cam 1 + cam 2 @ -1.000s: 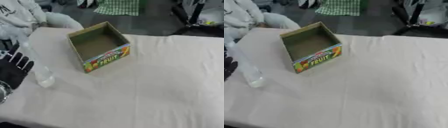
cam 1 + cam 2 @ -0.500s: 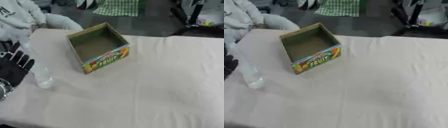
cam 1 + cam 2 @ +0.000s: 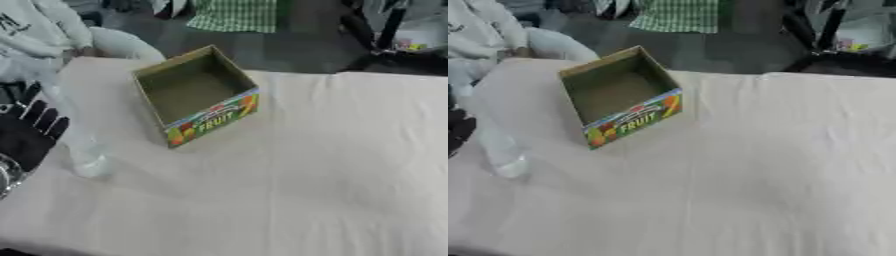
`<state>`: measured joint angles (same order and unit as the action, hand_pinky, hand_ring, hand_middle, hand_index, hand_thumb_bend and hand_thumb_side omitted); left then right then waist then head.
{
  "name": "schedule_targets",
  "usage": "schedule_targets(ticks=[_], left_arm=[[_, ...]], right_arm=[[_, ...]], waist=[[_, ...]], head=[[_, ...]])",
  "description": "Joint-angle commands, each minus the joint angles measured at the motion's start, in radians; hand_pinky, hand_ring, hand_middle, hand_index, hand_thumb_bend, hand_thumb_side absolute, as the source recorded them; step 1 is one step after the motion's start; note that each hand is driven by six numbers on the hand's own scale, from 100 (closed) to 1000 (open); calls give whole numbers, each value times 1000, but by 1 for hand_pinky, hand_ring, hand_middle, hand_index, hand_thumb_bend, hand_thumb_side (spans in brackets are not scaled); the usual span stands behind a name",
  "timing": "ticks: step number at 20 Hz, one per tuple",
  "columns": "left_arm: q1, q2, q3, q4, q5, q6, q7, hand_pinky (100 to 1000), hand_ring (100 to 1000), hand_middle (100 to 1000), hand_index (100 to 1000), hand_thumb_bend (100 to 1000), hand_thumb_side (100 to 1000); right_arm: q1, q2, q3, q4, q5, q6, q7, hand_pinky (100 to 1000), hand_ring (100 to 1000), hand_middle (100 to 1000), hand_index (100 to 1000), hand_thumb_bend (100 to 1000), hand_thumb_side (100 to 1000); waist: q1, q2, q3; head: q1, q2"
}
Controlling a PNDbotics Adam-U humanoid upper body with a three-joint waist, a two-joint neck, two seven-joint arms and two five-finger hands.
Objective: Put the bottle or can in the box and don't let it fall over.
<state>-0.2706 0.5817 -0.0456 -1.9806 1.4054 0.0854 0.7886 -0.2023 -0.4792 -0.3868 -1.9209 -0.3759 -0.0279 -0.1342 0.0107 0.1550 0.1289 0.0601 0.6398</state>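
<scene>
A clear plastic bottle (image 3: 77, 134) stands upright on the white cloth at the left, pale and hard to make out against it. My black left hand (image 3: 28, 131) is just to its left, fingers straight and spread, not wrapped round it. The open cardboard box (image 3: 197, 95), printed with FRUIT on its front side, sits empty to the right of the bottle, toward the table's far edge. My right hand shows in neither view.
The table is covered by a white cloth (image 3: 324, 170) that stretches wide to the right and front of the box. A person in a pale hooded top (image 3: 39, 30) sits at the far left corner. Dark chair legs (image 3: 376, 35) stand beyond the far edge.
My left hand has edged slightly closer to the bottle. Bottle and box stay where they were.
</scene>
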Motion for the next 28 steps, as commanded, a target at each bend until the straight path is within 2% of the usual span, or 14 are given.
schedule_targets(ticks=[1,9,28], left_arm=[[-22,42,12,-9,11,-2,12,100,167,225,900,338,1000],[-37,43,15,25,30,10,48,100,100,215,916,340,1000],[-89,58,15,110,79,11,39,100,100,195,890,312,1000]], right_arm=[[-7,-24,-4,-17,-6,-2,3,866,968,1000,1000,100,691],[-6,-24,-4,-17,-5,-2,4,867,969,1000,1000,100,691],[-9,-21,-2,-16,-5,-1,9,867,970,1000,1000,100,691]], waist=[[0,-8,0],[1,-7,0],[1,-1,-7]], head=[[1,-10],[1,-10],[6,-23]])
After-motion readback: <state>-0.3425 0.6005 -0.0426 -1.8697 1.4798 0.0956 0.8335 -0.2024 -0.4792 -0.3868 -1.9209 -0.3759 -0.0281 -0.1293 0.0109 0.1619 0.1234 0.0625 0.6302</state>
